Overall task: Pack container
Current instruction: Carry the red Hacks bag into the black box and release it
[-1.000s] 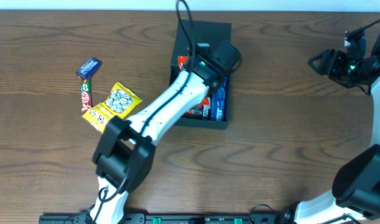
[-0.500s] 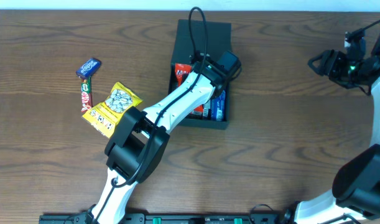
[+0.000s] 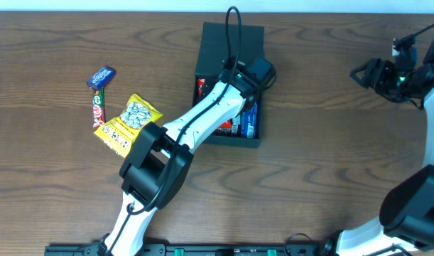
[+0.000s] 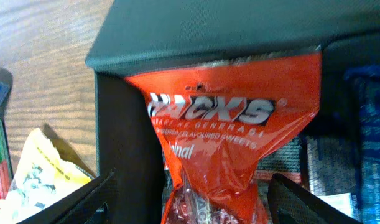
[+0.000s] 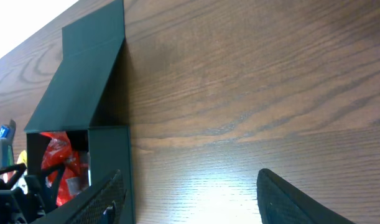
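Observation:
The container (image 3: 253,136), a dark shallow box with its flap lid (image 3: 234,41) folded back, sits at the table's upper middle. My left gripper (image 3: 231,77) reaches down into it. In the left wrist view its jaws stand wide apart on either side of a red snack packet (image 4: 233,124) lying inside the container (image 4: 121,118); the left gripper (image 4: 193,180) is open and neither finger touches the packet. Blue packets (image 3: 251,117) lie along the box's right side. My right gripper (image 3: 362,71) hovers open at the far right over bare wood (image 5: 190,177), the container (image 5: 84,93) to its left.
Left of the container lie a yellow snack packet (image 3: 128,121), a red-and-green bar (image 3: 97,107) and a small blue packet (image 3: 101,75). The yellow packet (image 4: 34,168) also shows beside the box wall. The left arm crosses the table from the front edge.
My left gripper's jaws have spread wide, letting go of the red packet inside the container. The wrist moved slightly lower into the box. The right arm has not moved.

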`<action>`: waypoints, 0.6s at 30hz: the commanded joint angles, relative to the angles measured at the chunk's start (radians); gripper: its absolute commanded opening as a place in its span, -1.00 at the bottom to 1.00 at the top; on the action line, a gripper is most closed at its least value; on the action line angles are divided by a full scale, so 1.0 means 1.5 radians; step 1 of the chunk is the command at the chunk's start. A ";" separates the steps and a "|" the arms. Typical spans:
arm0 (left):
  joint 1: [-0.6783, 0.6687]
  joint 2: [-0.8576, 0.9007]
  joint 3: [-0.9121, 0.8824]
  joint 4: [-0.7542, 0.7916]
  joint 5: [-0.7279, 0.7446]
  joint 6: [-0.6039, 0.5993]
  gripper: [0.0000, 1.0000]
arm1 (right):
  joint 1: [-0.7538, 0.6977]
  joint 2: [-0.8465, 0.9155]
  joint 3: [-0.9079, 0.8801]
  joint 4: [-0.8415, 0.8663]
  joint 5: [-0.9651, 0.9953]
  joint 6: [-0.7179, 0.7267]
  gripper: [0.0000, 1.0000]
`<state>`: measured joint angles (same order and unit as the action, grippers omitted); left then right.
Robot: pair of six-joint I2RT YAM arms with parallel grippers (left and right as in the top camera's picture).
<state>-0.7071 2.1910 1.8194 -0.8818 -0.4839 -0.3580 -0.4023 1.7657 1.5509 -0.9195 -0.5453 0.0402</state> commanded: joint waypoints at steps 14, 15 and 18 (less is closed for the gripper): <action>0.011 -0.057 0.027 0.017 0.061 -0.079 -0.89 | -0.003 -0.004 0.004 -0.001 -0.003 -0.007 0.37; 0.012 -0.053 0.027 0.018 0.061 -0.079 -0.88 | -0.003 -0.004 0.004 -0.001 -0.003 -0.007 0.36; 0.015 -0.015 0.027 0.020 0.036 -0.079 -0.88 | -0.003 -0.004 0.004 -0.001 -0.003 -0.007 0.36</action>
<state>-0.6941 2.0964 1.8538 -0.8524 -0.4000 -0.4412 -0.4023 1.7657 1.5513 -0.9192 -0.5453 0.0402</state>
